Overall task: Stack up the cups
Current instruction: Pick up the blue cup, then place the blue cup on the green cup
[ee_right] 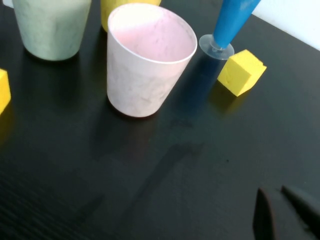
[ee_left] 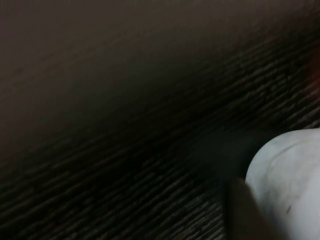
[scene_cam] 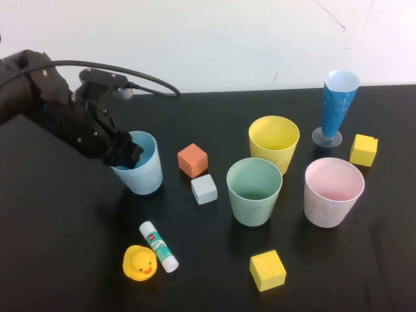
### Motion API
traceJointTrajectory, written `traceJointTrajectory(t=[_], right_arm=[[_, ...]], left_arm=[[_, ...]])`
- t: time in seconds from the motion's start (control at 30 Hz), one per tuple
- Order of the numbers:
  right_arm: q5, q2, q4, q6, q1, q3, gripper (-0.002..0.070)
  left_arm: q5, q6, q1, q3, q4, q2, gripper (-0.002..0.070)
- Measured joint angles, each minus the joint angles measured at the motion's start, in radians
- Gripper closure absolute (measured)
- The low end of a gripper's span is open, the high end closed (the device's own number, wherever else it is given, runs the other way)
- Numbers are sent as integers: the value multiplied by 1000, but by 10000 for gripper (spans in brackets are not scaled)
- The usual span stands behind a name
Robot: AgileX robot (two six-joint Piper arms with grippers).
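four cups on my table, none nested yet: light blue cup at left, tilted, yellow cup, pale green cup and pale pink cup grouped well apart to the right. left gripper sits at the blue cup's rim, arm reaching in low from the left; whether its jaws pinch the wall i cannot tell. right gripper parked near the pink cup, jaws pressed together. step in hand: probably securing blue; next calls for a firm hold, then a lift toward green

Raised view (wrist cameras close) overlooks table.
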Motion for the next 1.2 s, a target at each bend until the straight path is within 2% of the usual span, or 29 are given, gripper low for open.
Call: traceJointTrajectory(t=[0.1,0.17,0.4,0.5,0.63,0.7,0.8,1.03,1.2], right_arm=[[0,0,2,0,2,0,666],[0,0,2,0,2,0,666],[0,0,4,0,2,0,666],[0,0,6,0,2,0,666],[-6,0,10,0,2,0,666],[-8,0,10,0,2,0,666],[-10,0,12,0,2,0,666],[-10,0,12,0,2,0,666],[-10,0,12,0,2,0,666]], left_arm=[[2,0,0,0,-2,5,582],[13,0,0,-11,-4,5,631],[161,0,0,-158,-57,5,643],[250,0,0,-251,-170,5,644],[336,36,-16,-337,-394,5,645],[354,49,-49,-359,-420,5,645],[350,56,-122,-370,-369,5,645],[320,56,-326,-370,-107,20,645],[283,56,-384,-370,-12,35,645]])
